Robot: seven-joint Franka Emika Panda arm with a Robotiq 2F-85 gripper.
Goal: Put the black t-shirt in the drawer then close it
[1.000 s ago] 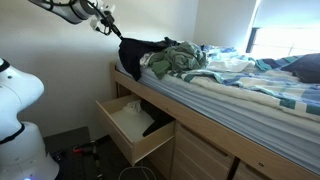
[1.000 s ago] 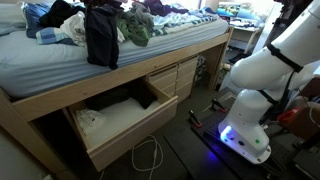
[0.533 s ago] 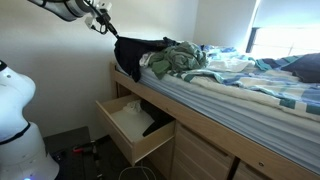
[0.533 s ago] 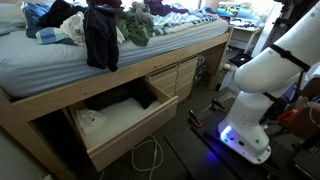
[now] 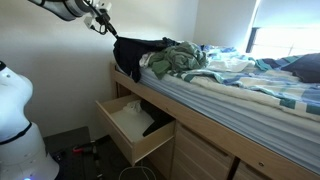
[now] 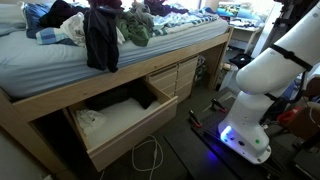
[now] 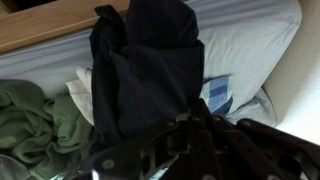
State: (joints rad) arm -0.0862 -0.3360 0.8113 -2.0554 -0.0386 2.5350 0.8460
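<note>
The black t-shirt (image 5: 129,55) hangs in a floppy bunch from my gripper (image 5: 104,23), draped down over the bed's wooden side rail in both exterior views (image 6: 101,40). In the wrist view the black t-shirt (image 7: 148,70) fills the middle, and my gripper (image 7: 196,128) is shut on its top fold. The drawer (image 5: 138,147) stands pulled out below the bed, under and a little in front of the hanging shirt. In an exterior view the drawer (image 6: 140,128) shows a pale inside with white cloth at its left end.
A green-and-white garment (image 5: 176,58) and other clothes (image 6: 55,22) lie heaped on the bed beside the shirt. The robot's white base (image 6: 262,85) stands by the bed. A white cable (image 6: 147,156) lies on the floor before the drawer. More closed drawer fronts (image 6: 172,78) sit alongside.
The gripper and the hanging shirt have drifted very slightly outward from the bed. Nothing else has moved.
</note>
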